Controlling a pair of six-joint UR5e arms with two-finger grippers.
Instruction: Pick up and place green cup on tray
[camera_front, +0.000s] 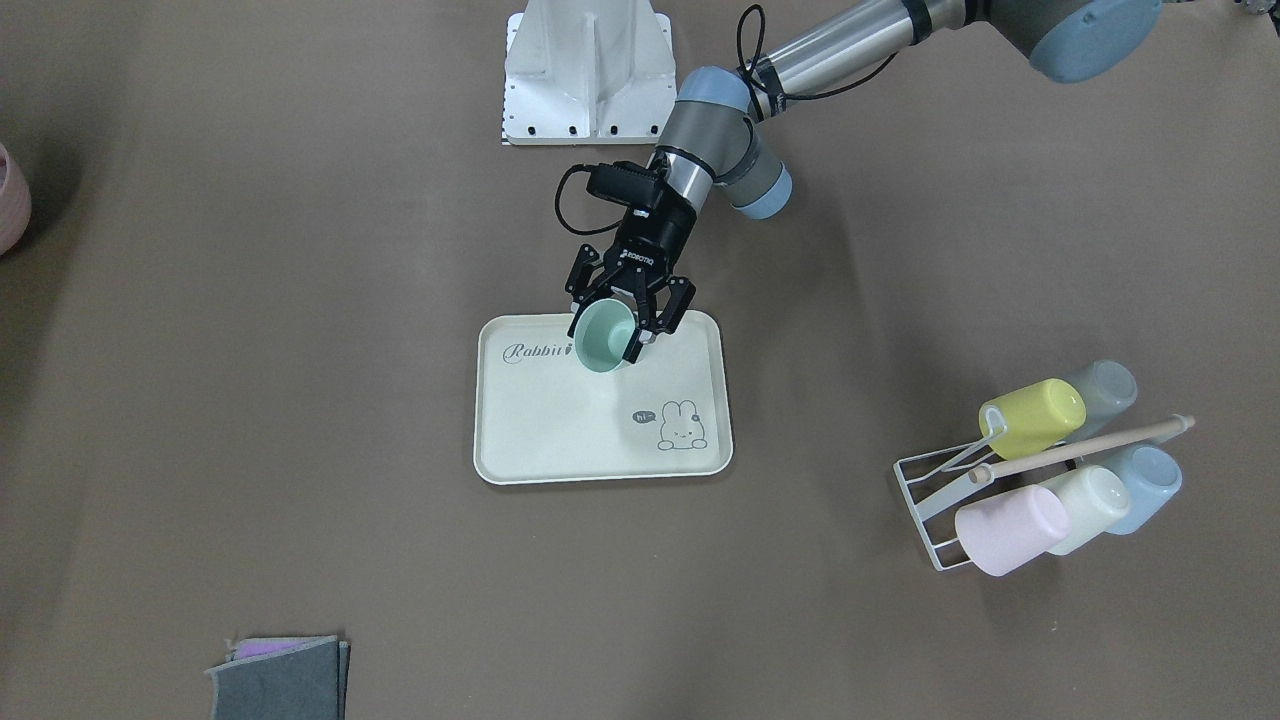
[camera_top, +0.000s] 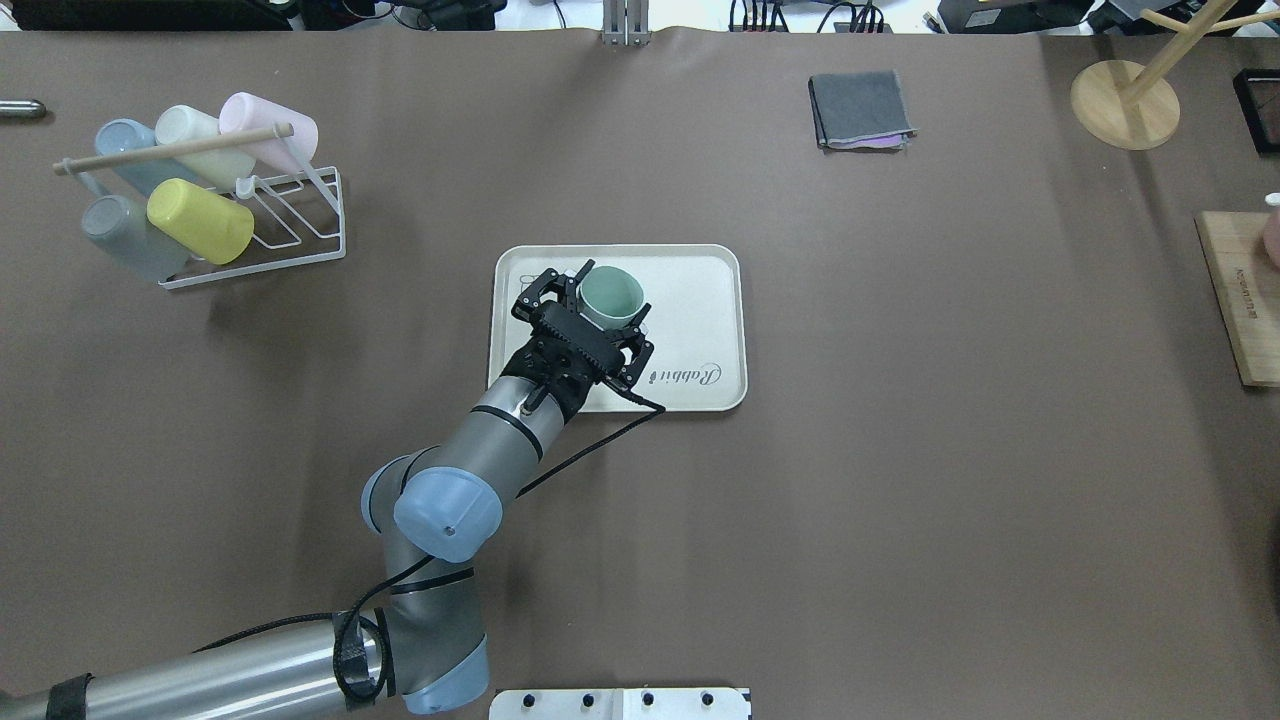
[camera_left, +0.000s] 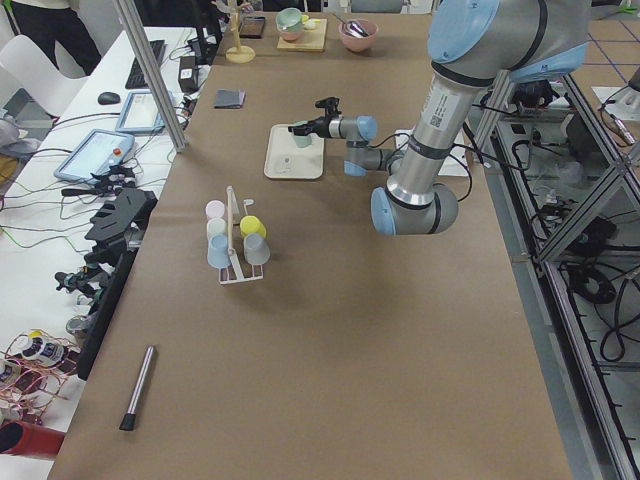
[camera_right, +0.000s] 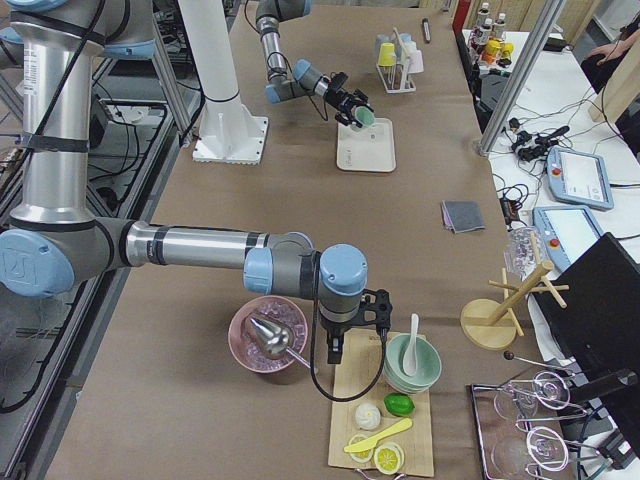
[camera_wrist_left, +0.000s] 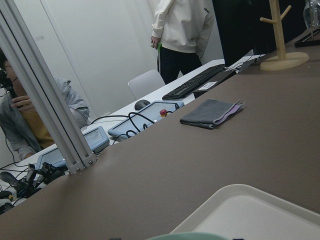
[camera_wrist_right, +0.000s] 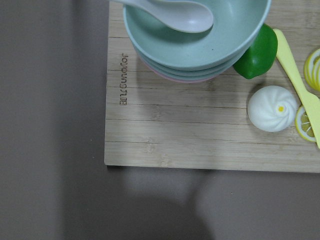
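1. The left gripper (camera_front: 607, 335) is clamped on the green cup (camera_front: 605, 337), one finger on each side of the cup's wall. Its black body bears the white word "ROBOTIQ".
2. The green cup is tilted, with its open mouth turned up toward the front-facing camera. It is held over the end of the tray (camera_front: 560, 430) nearest the robot's base. Whether its base touches the tray cannot be told.
3. The tray lies flat on the brown worktop (camera_front: 250, 350). It bears "Rabbit" in script just beside the cup. A small bunny drawing sits in the opposite corner with a speech bubble reading "hi".
4. The right gripper (camera_right: 335, 352) hangs above the edge of a wooden board (camera_wrist_right: 200, 130), well apart from the tray. Its fingers are wide apart.
5. The board carries a line of burnt-in lettering that runs sideways beside a stack of bowls (camera_wrist_right: 200, 45) and begins with "Joyoung".
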